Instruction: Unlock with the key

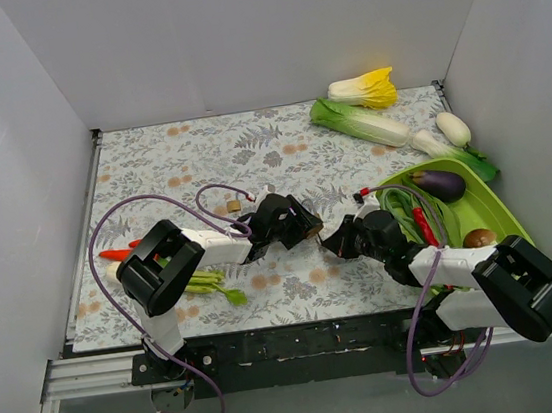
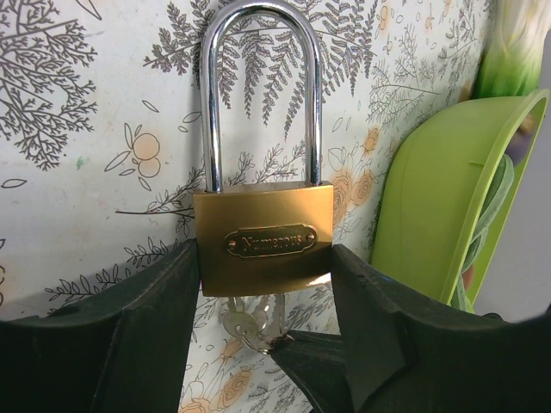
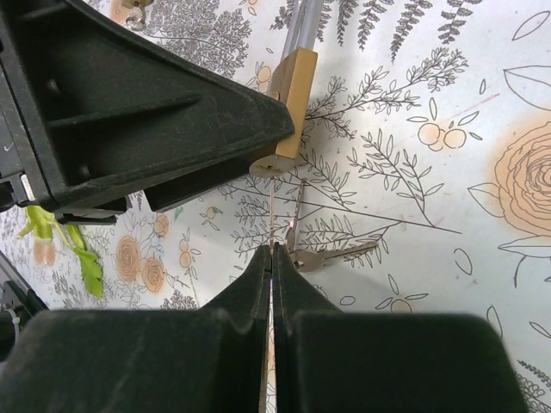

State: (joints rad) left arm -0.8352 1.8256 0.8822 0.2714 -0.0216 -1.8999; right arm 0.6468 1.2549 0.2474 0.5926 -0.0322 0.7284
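A brass padlock (image 2: 267, 241) with a tall silver shackle (image 2: 263, 77) is clamped at its body by my left gripper (image 2: 265, 262), one black finger on each side. Just above the mat near the middle, the left gripper (image 1: 293, 222) and the right gripper (image 1: 334, 241) meet tip to tip. The key (image 3: 272, 215) is seen edge-on, running from my shut right gripper (image 3: 272, 255) up to the underside of the padlock (image 3: 291, 95). A second key (image 3: 336, 255) hangs off the ring beside it. The keys (image 2: 250, 323) show under the lock body.
A smaller brass padlock (image 1: 234, 206) lies on the floral mat behind the left arm. A green tray (image 1: 492, 202) with an eggplant (image 1: 439, 183) and other toy vegetables sits at the right. Cabbages (image 1: 364, 88) lie at the back right; greens (image 1: 210, 283) lie by the left arm.
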